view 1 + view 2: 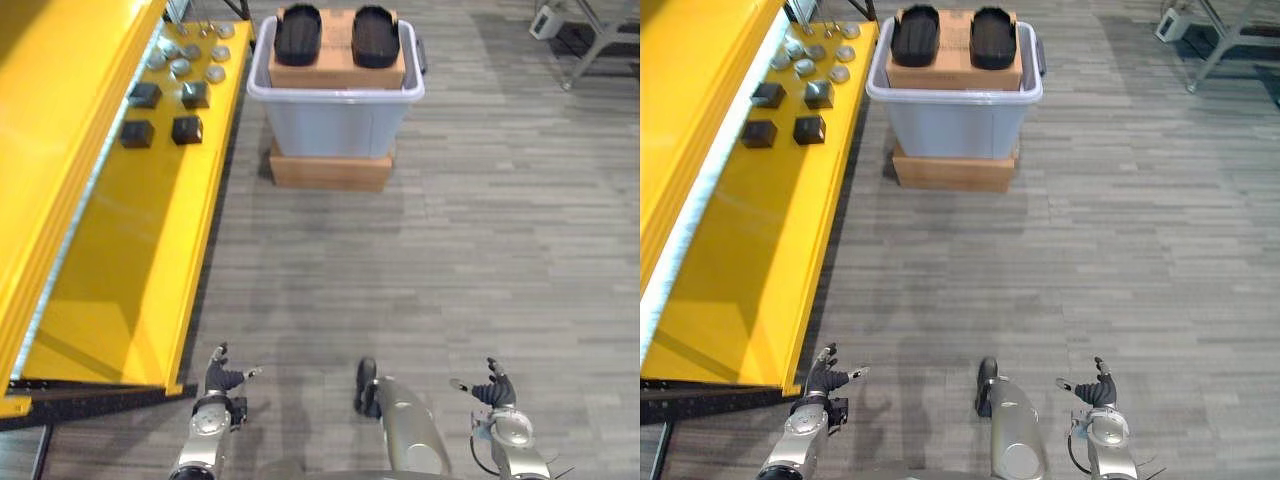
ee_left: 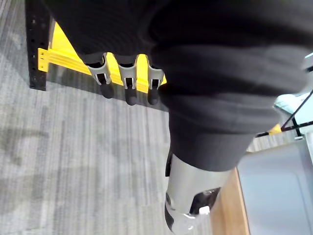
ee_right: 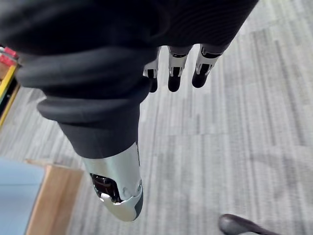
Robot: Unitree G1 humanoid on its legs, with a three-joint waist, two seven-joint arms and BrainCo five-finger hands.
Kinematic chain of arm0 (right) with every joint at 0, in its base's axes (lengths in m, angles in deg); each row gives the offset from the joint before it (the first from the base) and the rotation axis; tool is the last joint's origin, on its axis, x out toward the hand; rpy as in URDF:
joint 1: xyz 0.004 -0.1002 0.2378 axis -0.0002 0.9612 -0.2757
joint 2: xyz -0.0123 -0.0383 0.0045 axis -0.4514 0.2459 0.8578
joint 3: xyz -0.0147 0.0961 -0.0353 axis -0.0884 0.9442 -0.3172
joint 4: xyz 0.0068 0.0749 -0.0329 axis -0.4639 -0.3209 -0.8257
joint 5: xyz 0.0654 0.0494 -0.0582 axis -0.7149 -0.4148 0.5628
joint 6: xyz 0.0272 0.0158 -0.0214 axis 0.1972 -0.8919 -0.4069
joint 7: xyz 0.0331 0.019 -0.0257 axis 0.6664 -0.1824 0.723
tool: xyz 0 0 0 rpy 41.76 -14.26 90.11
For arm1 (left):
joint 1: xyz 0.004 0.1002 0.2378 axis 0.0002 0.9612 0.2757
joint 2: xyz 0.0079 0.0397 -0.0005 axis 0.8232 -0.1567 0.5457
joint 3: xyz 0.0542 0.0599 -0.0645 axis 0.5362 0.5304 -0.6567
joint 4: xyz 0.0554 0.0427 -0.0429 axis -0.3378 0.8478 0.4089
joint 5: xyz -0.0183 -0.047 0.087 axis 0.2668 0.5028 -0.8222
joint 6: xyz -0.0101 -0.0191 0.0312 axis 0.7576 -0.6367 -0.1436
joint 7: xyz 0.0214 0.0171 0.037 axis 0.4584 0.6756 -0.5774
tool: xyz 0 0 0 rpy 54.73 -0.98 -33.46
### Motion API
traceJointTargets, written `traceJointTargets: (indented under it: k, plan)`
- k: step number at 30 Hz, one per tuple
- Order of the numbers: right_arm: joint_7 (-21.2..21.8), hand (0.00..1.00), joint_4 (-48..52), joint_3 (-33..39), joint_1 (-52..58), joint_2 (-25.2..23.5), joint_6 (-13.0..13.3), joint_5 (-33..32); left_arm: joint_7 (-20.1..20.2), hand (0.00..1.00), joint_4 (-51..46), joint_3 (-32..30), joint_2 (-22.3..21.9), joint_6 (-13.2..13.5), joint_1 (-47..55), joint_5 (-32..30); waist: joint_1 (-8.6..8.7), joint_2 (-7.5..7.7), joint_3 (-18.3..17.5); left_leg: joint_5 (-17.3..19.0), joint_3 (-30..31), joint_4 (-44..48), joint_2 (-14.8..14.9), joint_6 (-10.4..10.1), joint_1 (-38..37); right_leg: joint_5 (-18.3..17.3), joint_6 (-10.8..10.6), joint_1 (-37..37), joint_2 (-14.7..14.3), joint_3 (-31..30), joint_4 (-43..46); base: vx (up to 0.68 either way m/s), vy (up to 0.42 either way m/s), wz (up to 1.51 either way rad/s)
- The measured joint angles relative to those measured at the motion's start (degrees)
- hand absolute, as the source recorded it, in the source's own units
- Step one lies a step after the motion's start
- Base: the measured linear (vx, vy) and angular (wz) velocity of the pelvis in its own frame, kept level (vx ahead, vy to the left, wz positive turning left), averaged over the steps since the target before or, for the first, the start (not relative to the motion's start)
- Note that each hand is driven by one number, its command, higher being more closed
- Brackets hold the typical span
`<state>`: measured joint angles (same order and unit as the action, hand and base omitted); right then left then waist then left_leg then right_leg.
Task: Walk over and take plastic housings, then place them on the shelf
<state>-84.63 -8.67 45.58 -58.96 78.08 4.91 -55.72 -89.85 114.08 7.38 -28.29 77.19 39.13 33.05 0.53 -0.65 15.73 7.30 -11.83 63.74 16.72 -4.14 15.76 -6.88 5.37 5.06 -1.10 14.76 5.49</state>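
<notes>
Shelf: a smooth, glossy yellow shelf [image 1: 120,260] is seen along the left side, its flat deck edged by a raised lip.
Blocks: four dark, squarish blocks [image 1: 187,129] are set out in two pairs on the far part of the shelf deck.
Discs: a cluster of small round silver discs [image 1: 180,67] is laid just beyond the blocks, on the same deck.
Left hand: the left hand [image 1: 222,380] is held low over the floor, near the shelf's near corner; its fingers [image 2: 128,81] are kept straight and apart from the thumb, and nothing is held.
Bin: a pale grey plastic bin [image 1: 330,125] with a rounded rim is placed just beside the shelf's far end, and it is raised on a flat brown base box [image 1: 330,170].
Carton: a brown cardboard carton [image 1: 335,60] is lodged in the bin's mouth.
Plastic housings: two black, oval plastic housings [image 1: 298,33] with ribbed tops are laid side by side on the carton, well apart from both hands.
Floor: grey carpet [image 1: 480,250] with a fine striped weave is spread across the scene.
Right hand: the right hand [image 1: 493,392] is held low at the right, over bare carpet; its fingers [image 3: 175,73] are extended and nothing is grasped.
Frame: a grey metal frame [image 1: 600,35] is seen at the far right.
</notes>
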Motion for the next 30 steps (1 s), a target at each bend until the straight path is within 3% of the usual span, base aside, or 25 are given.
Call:
traceJointTargets:
  k: [3, 4, 5, 6, 7, 9, 10, 11, 12, 13, 14, 15, 17, 19, 21, 22, 23, 24, 26, 28, 29, 30]
  plan:
    - [-0.01, 0.0, -0.34, 1.43, -0.42, -0.28, -0.2, -0.01, -0.02, 0.0, 0.04, -0.1, -0.29, -0.14, 1.2, 0.4, -0.54, 0.48, 0.88, 1.92, -1.51, -23.58, -5.05, -0.34, 3.84, -1.51, -2.25, 4.84, 0.88, -2.03, -1.89, 0.54, 0.012, -0.41]
    - [-0.01, 0.0, -0.42, 2.92, 0.02, -0.15, -0.16, 0.0, -0.02, 0.0, 0.02, -0.1, -1.06, -0.38, 1.4, 0.39, -1.31, 0.11, 0.65, 0.31, 0.53, -38.42, -9.13, -0.36, 3.25, -3.17, -4.16, 7.44, 1.81, -2.92, -3.04, 0.52, 0.125, -0.44]
    - [-0.04, 0.0, -0.61, 3.35, 0.37, 0.09, -0.17, 0.01, -0.02, 0.0, 0.02, -0.09, -1.46, -0.36, 1.43, 0.39, -1.45, -0.36, 0.38, -1.11, 1.45, -44.21, -10.39, -0.34, 3.08, -3.86, -4.6, 8.49, 1.79, -3.41, -3.74, 0.64, 0.21, -0.45]
    - [-0.07, 0.0, -0.99, 3.39, 1.18, 0.82, -0.17, 0.01, -0.03, 0.0, 0.04, -0.09, -1.9, -0.33, 1.74, 0.38, -1.5, -1.58, -0.18, -3.83, 2.62, -50.48, -11.63, -0.01, 2.74, -5.38, -5.49, 9.66, 1.25, -4.24, -4.28, 0.44, 0.194, -0.44]
    - [-0.06, 0.0, -2.27, 3.03, 1.32, 1.04, -0.25, 0.01, -0.09, 0.0, 0.88, -0.46, -1.86, -0.36, 2.23, 0.37, -1.65, -2.37, -0.77, -12.59, 5.03, -49.86, -12.66, 2.77, 2.72, -8.02, -6.75, 11.46, 1.3, -5.73, -4.14, 0.44, 0.211, -0.29]
    - [-0.04, 0.0, -3.01, 2.84, 2.51, -0.44, -0.44, -0.11, -0.05, 0.0, 1.71, -0.95, -1.67, -0.51, 1.22, 0.38, -1.09, 0.77, -2.24, -7.18, 4.59, -45.01, -15.78, 4.86, 4.5, -9.79, -8.82, 11.06, 5.23, -5.74, -0.96, 0.54, 0.194, 0.07]
    - [0.01, 0.0, -4.21, 2.9, 2.67, -0.47, -0.51, -0.16, -0.01, 0.0, 1.75, -0.73, -2.25, -0.5, 0.86, 0.37, -1.65, 1.03, -2.37, -3.51, 3.76, -42.38, -16.7, 5.27, 4.5, -10.85, -9.74, 7.95, 7.0, -7.27, 7.37, 0.65, 0.208, 0.08]
    - [0.01, 0.0, -4.45, 2.92, 2.56, -0.47, -0.52, -0.16, 0.0, 0.0, 1.85, -0.7, -2.27, -0.51, 0.95, 0.38, -1.65, 1.03, -2.38, -2.85, 3.75, -41.98, -17.02, 5.64, 4.28, -10.99, -9.99, 6.93, 7.48, -7.62, 9.86, 0.65, 0.257, -0.03]
    - [0.02, 0.0, -4.98, 2.94, 2.58, -0.66, -0.53, -0.15, -0.01, 0.0, 2.52, -0.63, -2.02, -0.67, 1.25, 0.39, -1.22, 1.39, -2.43, -0.4, 3.37, -41.56, -18.41, 6.01, 2.24, -10.64, -10.77, 2.67, 9.46, -9.1, 21.69, 0.51, 0.221, 0.06]
    - [0.05, 0.0, -5.1, 2.91, 3.06, -0.88, -0.56, -0.14, -0.04, 0.0, 2.75, -0.56, -1.68, -0.91, 1.28, 0.4, -1.15, 1.79, -2.52, 1.4, 3.38, -41.82, -19.98, 6.39, -0.35, -9.03, -14.89, -1.9, 11.34, -10.92, 34.58, 0.52, 0.204, 0.13]
    - [0.06, 0.0, -5.19, 2.86, 3.17, -0.95, -0.65, -0.06, -0.06, 0.0, 2.74, -0.54, -1.5, -0.94, 1.22, 0.4, -0.92, 1.76, -2.46, 2.54, 3.59, -41.74, -20.61, 6.86, -1.96, -9.33, -16.36, -4.34, 11.57, -11.83, 41.37, 0.52, 0.147, 0.23]
    - [0.09, 0.0, -5.29, 2.57, 3.13, -1.23, -0.75, 0.05, -0.11, 0.0, 2.74, -0.45, -0.98, -0.98, 1.31, 0.4, -0.37, 1.68, -2.41, 4.1, 4.03, -42.0, -21.12, 7.68, -5.48, -9.91, -15.66, -7.97, 11.82, -11.76, 50.21, 0.52, 0.093, 0.26]
    - [0.1, 0.0, -5.04, 1.9, 2.93, -1.89, -0.66, 0.05, -0.33, 0.0, 2.73, 0.37, -0.18, -0.98, 1.65, 0.4, 0.43, 1.49, -2.39, 5.08, 5.23, -44.5, -21.22, 8.19, -11.55, -11.53, -12.48, -12.5, 11.27, -9.77, 54.59, 0.51, 0.055, 0.29]
    - [0.13, 0.0, -4.99, 0.76, 2.95, -1.95, -0.26, 0.01, -0.36, 0.0, 2.63, 1.14, 0.0, -0.86, 0.44, 0.44, 1.89, 0.0, -2.13, 5.03, 7.77, -47.92, -19.49, 8.14, -17.39, -13.6, -8.59, -17.14, 8.93, -6.56, 44.74, 0.51, -0.035, 0.54]
    - [0.15, 0.0, -5.0, 0.76, 3.03, -2.11, -0.15, -0.44, -0.32, 0.0, 2.61, 1.21, -0.22, -0.71, -0.45, 0.44, 1.85, -0.17, -2.04, 5.15, 8.23, -48.6, -18.29, 7.91, -19.65, -12.74, -8.63, -20.0, 7.89, -7.45, 32.39, 0.52, -0.112, 0.52]
    - [0.12, 0.0, -4.99, 0.79, 3.35, -2.2, -0.1, -0.68, -0.29, 0.0, 2.59, 1.22, -0.18, -0.62, -0.57, 0.43, 1.94, 0.19, -2.18, 5.78, 8.5, -49.23, -17.77, 5.42, -21.22, -8.12, -8.84, -20.51, 7.15, -8.36, 22.32, 0.44, -0.124, 0.57]
    - [0.1, 0.0, -4.98, 0.82, 3.77, -2.28, -0.05, -0.68, -0.25, 0.0, 2.67, 1.2, -0.11, -0.59, -0.57, 0.4, 2.07, 0.55, -2.24, 6.49, 8.59, -49.35, -17.7, 3.85, -22.13, -1.66, -7.91, -20.36, 7.14, -8.71, 19.02, 0.46, -0.141, 0.56]
    - [0.09, 0.0, -5.38, 1.07, 4.51, -1.87, -0.14, -0.69, -0.19, 0.0, 3.19, 1.01, -0.88, -0.69, -0.54, 0.4, 2.08, -0.16, -2.61, 7.68, 9.12, -49.56, -16.57, 1.95, -23.48, 1.87, -5.59, -19.59, 6.5, -8.33, 20.11, 0.39, -0.119, 0.23]
    - [0.1, 0.0, -4.38, 1.03, 4.57, -2.41, -0.16, -0.69, -0.14, 0.0, 3.04, 0.79, -1.36, -0.54, 0.53, 0.4, 1.47, -0.28, -3.34, 6.39, 8.36, -48.17, -15.07, -0.28, -23.8, -0.98, -4.73, -19.09, 5.84, -8.18, 20.81, 0.46, -0.223, 0.06]
    - [0.13, 0.0, -2.23, 0.97, 5.45, -3.17, -0.15, -1.24, -0.04, 0.0, 2.88, 0.41, -2.41, -0.57, 0.85, 0.38, 2.07, -0.49, -3.21, 5.64, 7.94, -38.77, -13.74, -1.52, -20.65, -3.56, -3.99, -16.48, 5.8, -6.53, 20.63, 0.38, -0.242, 0.31]
    - [0.14, 0.0, -1.34, 0.8, 6.68, -3.68, -0.16, -1.71, -0.03, 0.0, 1.83, 0.24, -3.42, -0.59, 1.08, 0.39, 1.86, -0.57, -3.14, 3.66, 6.71, -27.71, -11.55, -3.32, -17.08, -4.73, -3.34, -12.89, 5.25, -5.32, 19.43, 0.35, -0.202, 0.34]
    - [0.09, 0.0, 0.14, 0.42, 7.64, -4.09, -0.16, -1.8, 0.0, 0.0, 0.65, 0.13, -4.17, -0.57, 1.91, 0.39, 1.54, -0.32, -2.93, 2.19, 5.72, -19.06, -9.28, -3.1, -13.88, -5.47, -2.8, -9.85, 4.5, -4.45, 18.31, 0.39, -0.202, 0.17]
